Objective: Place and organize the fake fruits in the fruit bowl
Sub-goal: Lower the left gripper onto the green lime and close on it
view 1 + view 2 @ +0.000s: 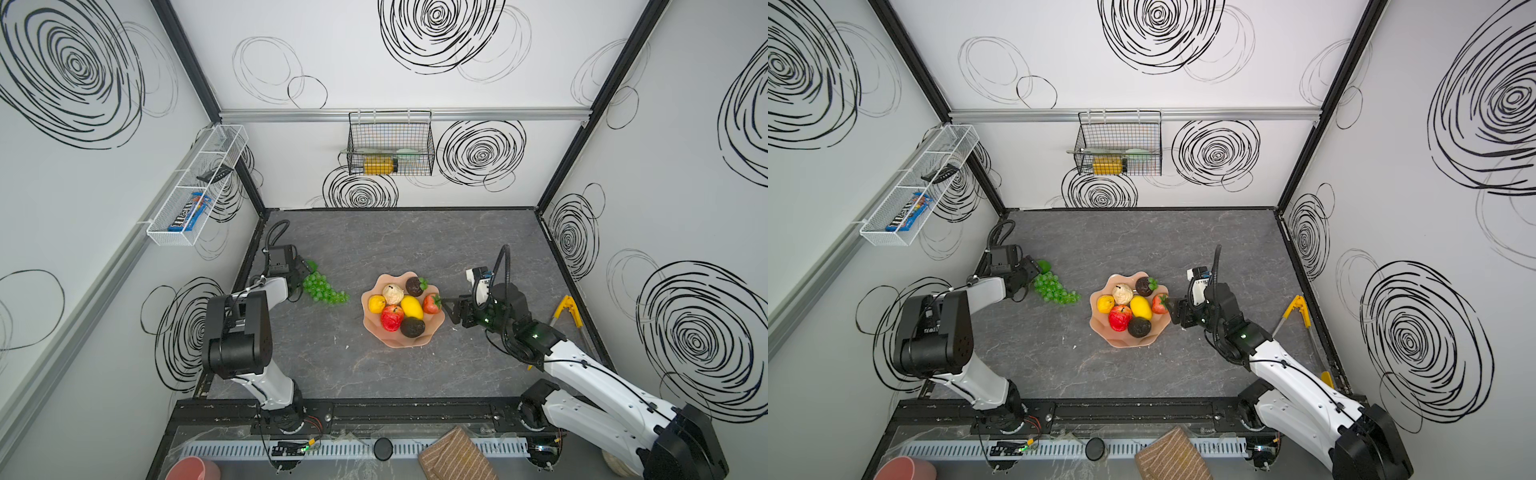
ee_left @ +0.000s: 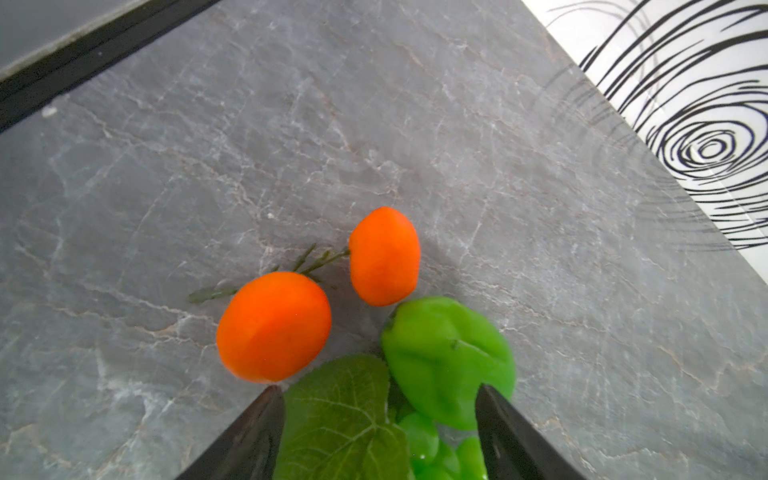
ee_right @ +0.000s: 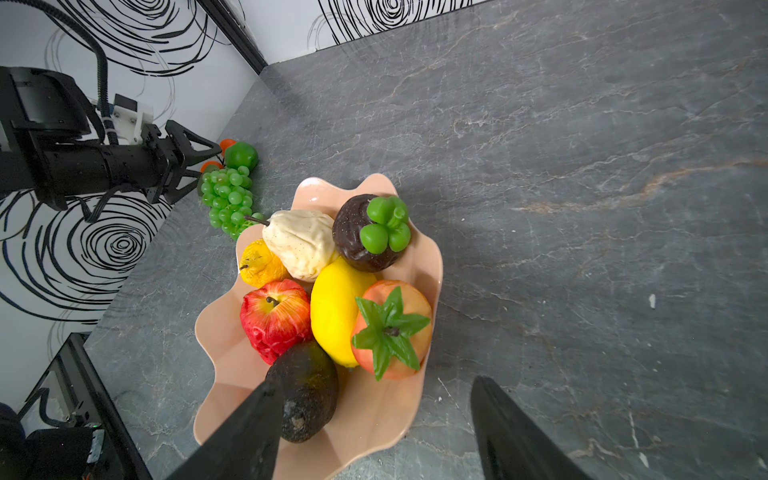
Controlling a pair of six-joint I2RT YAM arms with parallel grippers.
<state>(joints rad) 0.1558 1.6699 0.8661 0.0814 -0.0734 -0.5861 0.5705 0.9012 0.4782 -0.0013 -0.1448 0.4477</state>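
Observation:
The peach-pink fruit bowl (image 1: 398, 340) (image 3: 220, 332) stands mid-table. It holds a red apple (image 1: 391, 318), lemon (image 1: 411, 306), tomato (image 3: 390, 328), beige pear (image 3: 301, 243), yellow pear (image 3: 259, 264) and two dark fruits (image 3: 309, 386). My right gripper (image 1: 451, 308) (image 3: 376, 419) is open at the bowl's right rim, one finger over the bowl and one outside it. A green grape bunch (image 1: 324, 289) (image 2: 432, 453), a lime (image 2: 449, 359) and two oranges (image 2: 274, 326) lie on the table at the left. My left gripper (image 1: 301, 272) (image 2: 378, 415) is open, straddling the bunch's leaf (image 2: 340, 419).
Yellow-handled tongs (image 1: 567, 309) lie by the right wall. A black wire basket (image 1: 390, 143) hangs on the back wall and a white wire shelf (image 1: 195, 187) on the left wall. A salmon-red bowl (image 1: 191, 469) and a striped cloth (image 1: 455, 457) sit past the front rail.

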